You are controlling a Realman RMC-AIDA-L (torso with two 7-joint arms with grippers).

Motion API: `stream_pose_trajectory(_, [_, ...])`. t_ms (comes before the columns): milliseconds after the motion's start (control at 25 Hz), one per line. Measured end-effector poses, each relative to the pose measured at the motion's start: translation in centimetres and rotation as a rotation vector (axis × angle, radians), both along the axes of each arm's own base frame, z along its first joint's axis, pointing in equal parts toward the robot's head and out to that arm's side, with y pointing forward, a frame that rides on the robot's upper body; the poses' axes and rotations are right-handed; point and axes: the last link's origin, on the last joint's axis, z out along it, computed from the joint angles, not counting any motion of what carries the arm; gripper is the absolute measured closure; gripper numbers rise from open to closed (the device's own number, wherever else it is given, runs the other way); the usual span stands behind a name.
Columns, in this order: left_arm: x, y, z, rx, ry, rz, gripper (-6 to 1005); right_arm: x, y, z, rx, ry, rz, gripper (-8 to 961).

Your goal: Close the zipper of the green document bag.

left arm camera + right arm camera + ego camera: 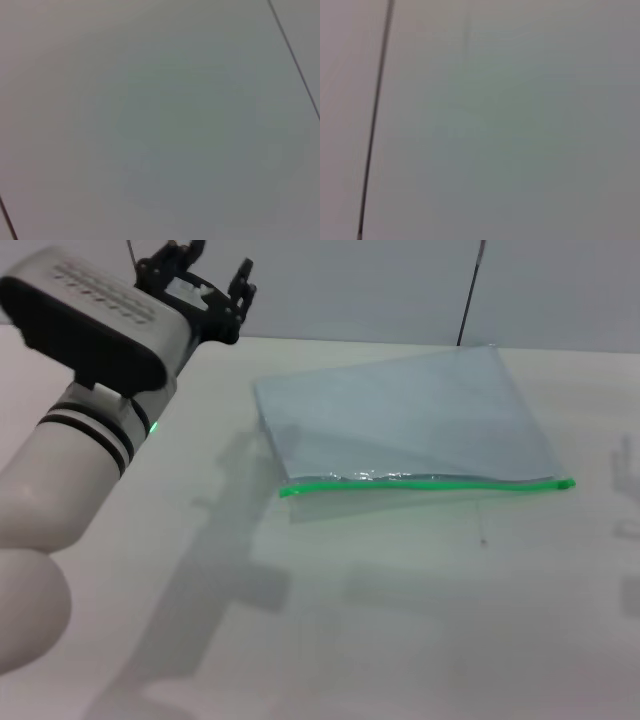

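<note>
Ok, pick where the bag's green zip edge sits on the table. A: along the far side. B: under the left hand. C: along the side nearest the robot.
C: the zipper runs along the green document bag edge nearest the robot, well clear of the raised left hand.

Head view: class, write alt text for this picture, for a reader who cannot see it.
A green document bag lies flat on a white table, its bright green zipper along the near edge. The left pincer is raised at the far left, clear of the bag; the right arm is out of view.
</note>
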Motion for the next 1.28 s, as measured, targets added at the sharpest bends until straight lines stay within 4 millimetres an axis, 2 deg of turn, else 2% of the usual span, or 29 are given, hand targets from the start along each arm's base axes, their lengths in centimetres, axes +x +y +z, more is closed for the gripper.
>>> stream_pose_trajectory(40, [0.1, -0.2, 0.0, 0.001, -0.032, -0.004, 647, 0.6, -0.5, -0.3, 0.015, 0.071, -0.001, 390])
stream_pose_trajectory(200, [0.3, -1.4, -0.4, 0.020, -0.087, -0.027, 483, 1.3, -1.4, -1.4, 0.001, 0.139, 0.007, 325])
stream_pose_trajectory(400, [-0.8, -2.9, -0.7, 0.107, -0.101, -0.059, 491, 1.0, -2.9, -2.8, -0.003, 0.116, 0.058, 313])
stream_pose_trajectory(600, [-1.6, -4.0, -0.9, 0.167, -0.125, -0.083, 443, 1.2, -4.3, -3.6, 0.014, 0.122, 0.084, 314])
stream_pose_trajectory(880, [-2.2, -4.2, -1.4, 0.151, -0.104, -0.066, 443, 1.7, -4.5, -4.5, -0.013, 0.141, 0.048, 314])
stream_pose_trajectory(1280, [-2.2, -3.9, -2.1, 0.131, -0.081, -0.076, 443, 1.6, -4.2, -4.5, -0.016, 0.131, 0.056, 314])
